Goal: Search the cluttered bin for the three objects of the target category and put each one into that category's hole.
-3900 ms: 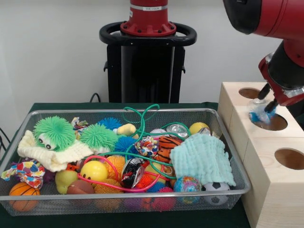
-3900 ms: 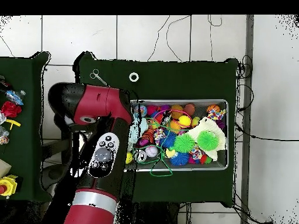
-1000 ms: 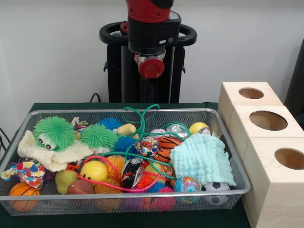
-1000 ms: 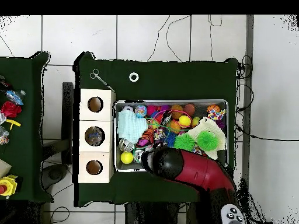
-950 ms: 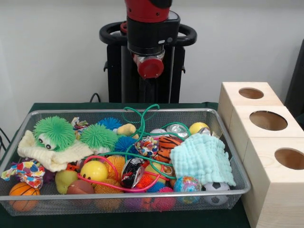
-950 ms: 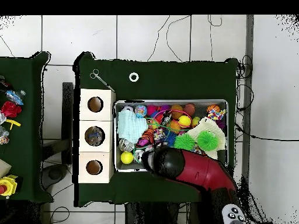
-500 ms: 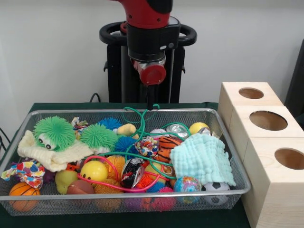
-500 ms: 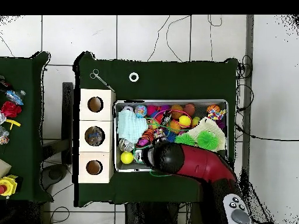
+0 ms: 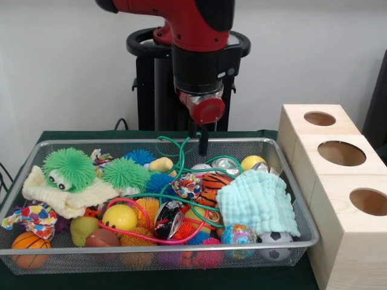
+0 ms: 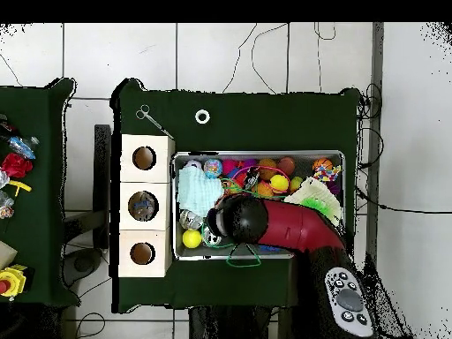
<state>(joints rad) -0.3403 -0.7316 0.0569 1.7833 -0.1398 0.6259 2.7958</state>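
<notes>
The wire mesh bin (image 9: 151, 143) is packed with toys: balls, fuzzy green toys (image 9: 68, 167), a mint cloth (image 9: 257, 201), a green cord (image 9: 180, 151), a silver can (image 9: 225, 164) and a crushed can (image 9: 169, 219). My gripper (image 9: 198, 138) hangs just above the bin's far rim, over the green cord and left of the silver can. It is open with nothing in it. The wooden box (image 9: 347, 181) to the right has three round holes, and the middle hole (image 10: 143, 207) shows something inside. In the overhead view the arm (image 10: 265, 222) covers the bin's middle and hides the gripper.
A yellow ball (image 9: 119, 216), a basketball (image 9: 29, 241) and a soccer ball (image 9: 275, 238) lie along the bin's near side. On the green cloth in front of the bin are a white ring (image 10: 202, 116) and a small metal tool (image 10: 150, 117). A second table (image 10: 13, 163) holds small items.
The arm left the box's middle hole, where it held a blue and clear item, and swung back over the bin. Over the last second the gripper dropped lower and shifted right.
</notes>
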